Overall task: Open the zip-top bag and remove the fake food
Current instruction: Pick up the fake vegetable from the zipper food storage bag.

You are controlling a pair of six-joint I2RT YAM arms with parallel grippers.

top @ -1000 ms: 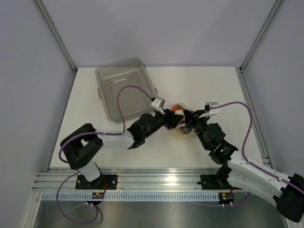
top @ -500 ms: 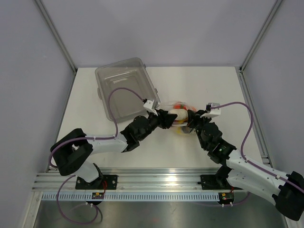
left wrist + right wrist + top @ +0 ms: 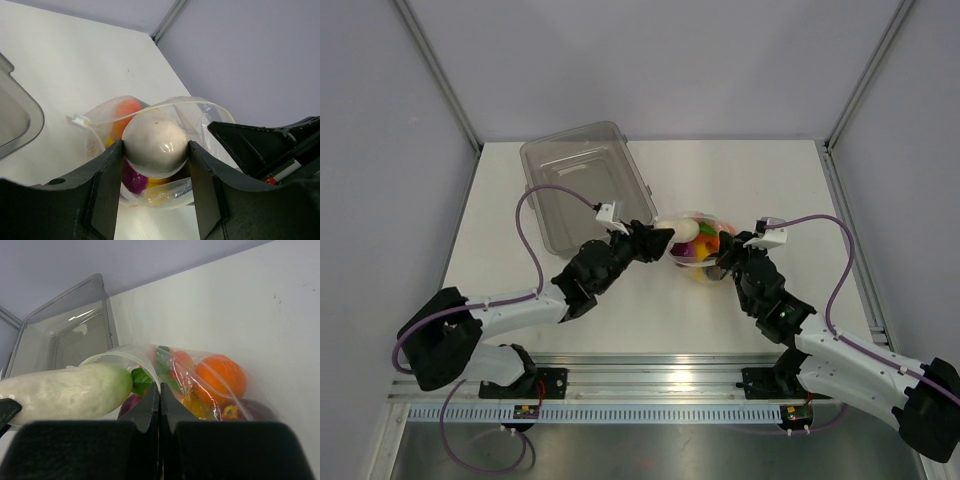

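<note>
Removal step: left gripper [image 3: 155,150] clasps the radish [image 3: 75,390], half out of the bag [image 3: 210,117] pinched by the closed right gripper [image 3: 159,395]; next, draw it clear leftward.

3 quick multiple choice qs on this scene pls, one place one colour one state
1. Where on the white table is the clear-grey rectangular plastic tub? A near right B far left C centre
2. The long toy radish held by the left gripper is A white B purple C orange
3. The right gripper is A wide open B shut on the clear crinkly zip-top bag C shut on nothing
B, top view shows it far left; A, pale body in the grip; B, its tips pinch the film.
</note>
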